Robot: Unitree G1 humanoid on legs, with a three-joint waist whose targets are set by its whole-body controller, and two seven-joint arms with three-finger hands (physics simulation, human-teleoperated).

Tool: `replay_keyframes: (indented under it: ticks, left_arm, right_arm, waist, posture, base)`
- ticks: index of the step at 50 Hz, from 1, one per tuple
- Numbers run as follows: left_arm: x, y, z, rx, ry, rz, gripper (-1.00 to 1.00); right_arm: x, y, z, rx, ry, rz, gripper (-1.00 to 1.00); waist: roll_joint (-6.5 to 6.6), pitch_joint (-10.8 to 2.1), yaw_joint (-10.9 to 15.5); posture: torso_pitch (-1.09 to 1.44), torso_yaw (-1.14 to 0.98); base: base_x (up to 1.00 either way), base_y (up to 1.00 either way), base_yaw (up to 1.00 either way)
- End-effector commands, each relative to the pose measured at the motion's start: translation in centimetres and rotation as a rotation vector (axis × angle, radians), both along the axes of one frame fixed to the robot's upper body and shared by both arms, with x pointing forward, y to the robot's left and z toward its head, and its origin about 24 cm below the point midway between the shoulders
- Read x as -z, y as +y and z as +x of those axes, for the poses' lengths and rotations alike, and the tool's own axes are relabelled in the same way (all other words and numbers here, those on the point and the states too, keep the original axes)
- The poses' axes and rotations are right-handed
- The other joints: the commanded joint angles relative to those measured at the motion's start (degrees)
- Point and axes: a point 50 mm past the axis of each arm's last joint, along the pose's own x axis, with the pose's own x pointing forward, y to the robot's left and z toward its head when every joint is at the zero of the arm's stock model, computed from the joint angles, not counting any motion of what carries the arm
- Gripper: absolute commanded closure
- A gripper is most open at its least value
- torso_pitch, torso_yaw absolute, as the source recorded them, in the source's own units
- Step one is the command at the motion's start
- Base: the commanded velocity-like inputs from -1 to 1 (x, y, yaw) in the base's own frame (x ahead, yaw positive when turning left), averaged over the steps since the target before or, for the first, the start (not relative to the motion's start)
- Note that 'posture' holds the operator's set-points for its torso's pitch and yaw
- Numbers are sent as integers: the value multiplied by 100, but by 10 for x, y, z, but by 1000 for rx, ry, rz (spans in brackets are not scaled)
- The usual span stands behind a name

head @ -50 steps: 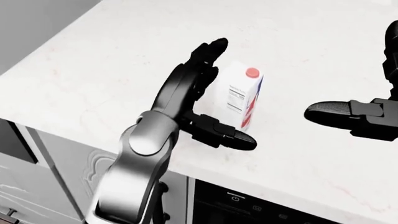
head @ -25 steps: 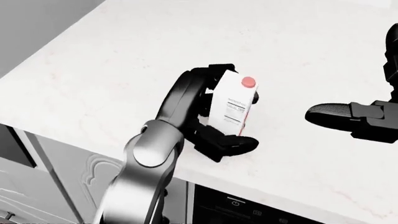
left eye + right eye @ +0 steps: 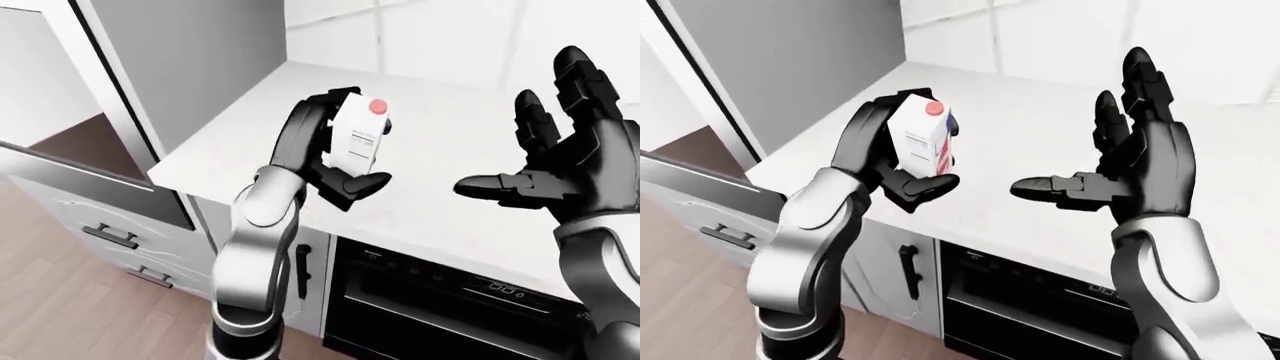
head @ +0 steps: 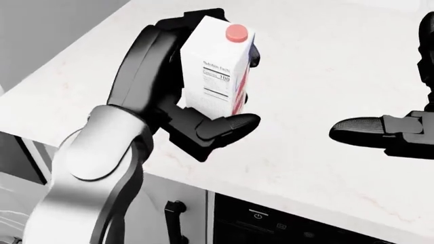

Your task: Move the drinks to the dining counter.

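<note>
The white rectangular drink carton with a red round cap (image 4: pixel 217 71) sits upright in the left robot hand (image 4: pixel 193 96), fingers closed round it, above the white marble surface (image 4: pixel 325 168); a second ago it stood on that surface. The right robot hand (image 3: pixel 1120 172) hangs spread wide, holding nothing

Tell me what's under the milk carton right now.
The left hand holds the milk carton with its thumb below; the white counter lies beneath. The carton's base is hidden.

The head view looks steeply down, close on the white counter (image 4: pixel 325 168). Both eye views sit seemingly farther back, facing ahead, sharing that counter and the oven (image 3: pixel 440 300) below.
</note>
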Motion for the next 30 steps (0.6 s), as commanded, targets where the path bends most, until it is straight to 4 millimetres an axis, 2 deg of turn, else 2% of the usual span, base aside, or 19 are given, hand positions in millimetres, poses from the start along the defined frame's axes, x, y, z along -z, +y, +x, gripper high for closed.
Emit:
replay_keyframes:
  ticks: [1,6,9,12,13,14,15,16,17,19,20,23,26,28,29,30]
  left_arm:
    - [-18,-1,-7,14,-98,-31,100]
    - [-22,1,-10,14,-101,-39,100]
    - [-21,1,-11,15,-102,-40,100]
    - [-22,1,-11,16,-105,-43,100]
    - [-22,2,-12,15,-105,-45,100]
    - [-22,2,-12,15,-106,-45,100]
    - [-23,3,-12,13,-107,-48,100]
    - [-23,3,-12,13,-107,-49,100]
    - [-24,3,-13,14,-109,-50,100]
    - [-24,4,-13,14,-111,-52,100]
    - [-24,4,-13,12,-111,-53,100]
    - [-24,4,-13,12,-112,-54,100]
    - [-24,4,-13,10,-114,-56,100]
    - [-24,5,-12,6,-114,-58,100]
    - [-24,6,-12,2,-113,-61,100]
    - [-25,7,-12,0,-114,-64,100]
  right_arm:
    - [-10,0,-4,4,-72,-15,-100]
    - [-9,1,-5,1,-71,-14,-100]
    - [-9,2,-5,-2,-72,-16,-100]
    - [-11,2,-6,-1,-74,-18,-100]
    - [-10,2,-6,-2,-76,-18,-100]
    - [-9,3,-6,-11,-77,-13,-100]
    - [-10,4,-7,-24,-83,-9,-100]
    - [-11,5,-8,-31,-85,-6,-100]
    - [-11,5,-8,-38,-86,-8,-100]
    - [-10,6,-8,-44,-86,-11,-100]
    - [-10,6,-8,-49,-85,-8,-100]
    - [-9,7,-9,-55,-85,-6,-100]
    - [-9,7,-9,-59,-85,-1,-100]
    - [-9,7,-9,-61,-85,2,-100]
    - [-9,7,-9,-62,-85,1,-100]
    - [-9,8,-9,-63,-85,2,-100]
  waist:
    - [-26,-140,-5]
    - [9,-75,-28]
    - [113,-154,-68]
    - [42,-162,-104]
    - [-8,-170,-108]
    - [-169,-131,-92]
    - [-444,103,4]
    - [-708,82,11]
    - [-352,374,-13]
    - [-391,231,163]
    - [-305,136,251]
    - [-116,236,225]
    - [54,193,187]
    - [264,122,189]
    - [547,19,222]
    - [517,94,198]
  posture:
    - [0,0]
    - [0,0]
    - [0,0]
    - [0,0]
    - [0,0]
    - [0,0]
    - [0,0]
    - [0,0]
    - [0,0]
    - [0,0]
    - [0,0]
    - [0,0]
    - [0,0]
    - [0,0]
    - [0,0]
    - [0,0]
  base:
    - [-71,0,0]
    - [-72,0,0]
    - [-72,0,0]
    - [-73,0,0]
    - [-44,7,0]
    - [-7,29,0]
    - [0,0,66]
    - [0,0,87]
    - [0,0,100]
    - [0,0,100]
    - [0,0,100]
    - [0,0,100]
    - [0,0,100]
    - [0,0,100]
    - [0,0,100]
    - [0,0,100]
